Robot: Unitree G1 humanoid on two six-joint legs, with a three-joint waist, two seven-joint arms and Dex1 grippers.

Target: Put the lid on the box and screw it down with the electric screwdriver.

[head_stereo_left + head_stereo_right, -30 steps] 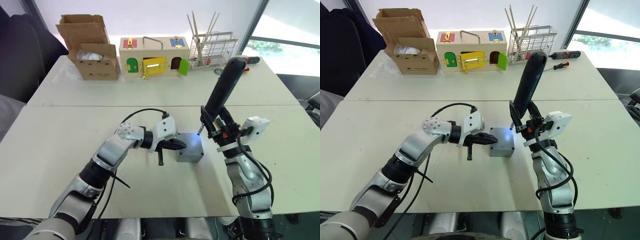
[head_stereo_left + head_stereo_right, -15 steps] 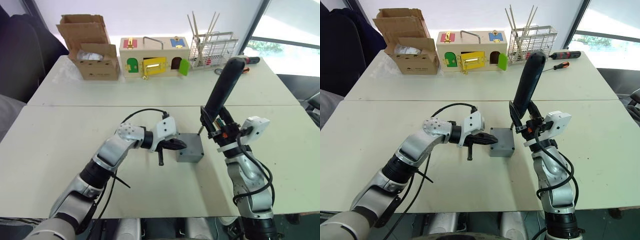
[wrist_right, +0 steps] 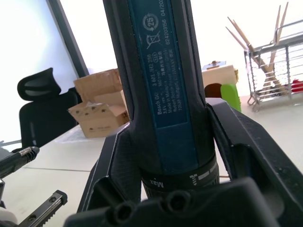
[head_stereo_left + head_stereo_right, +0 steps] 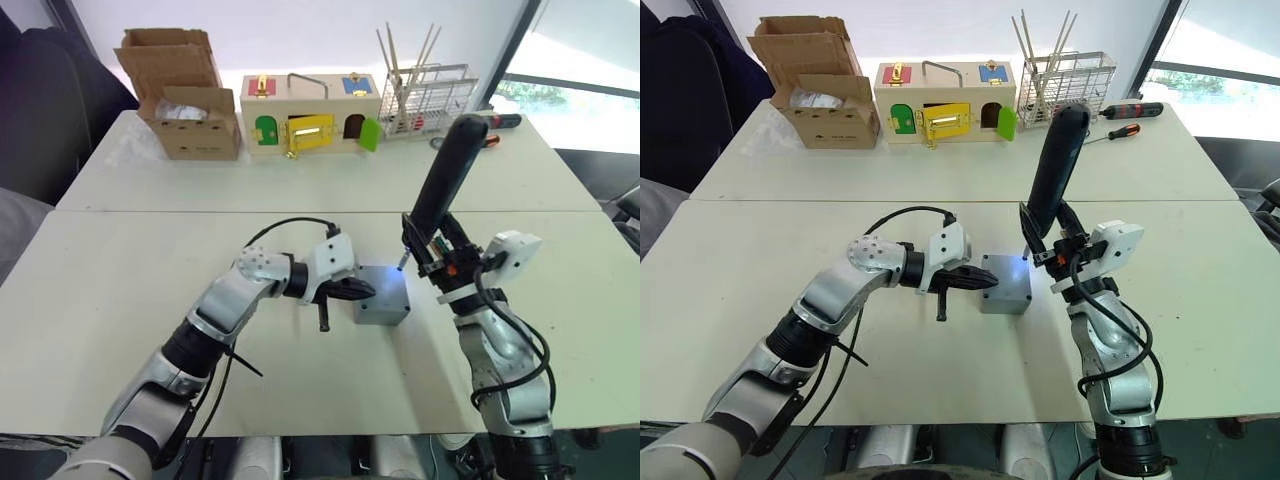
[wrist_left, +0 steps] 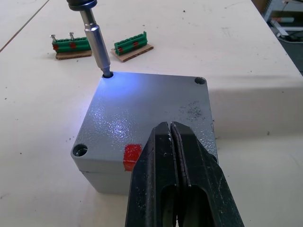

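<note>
The grey box stands mid-table with the lid seated on it, the red mark facing up. My left gripper is shut with nothing between its fingers, its tips well in over the lid. My right gripper is shut on the electric screwdriver, held nearly upright. Its metal bit sits in a corner screw hole of the lid, and a blue-white glow falls on that corner. Two other corner holes show.
Two green terminal strips lie on the table beyond the box. At the back stand a brown cardboard box, a wooden box with coloured doors and a wire rack. Red-and-black hand screwdrivers lie at the far right.
The blue-white glow on the lid's corner, off half a second ago, is on again as it was a second ago. Neither arm nor the box has visibly moved.
</note>
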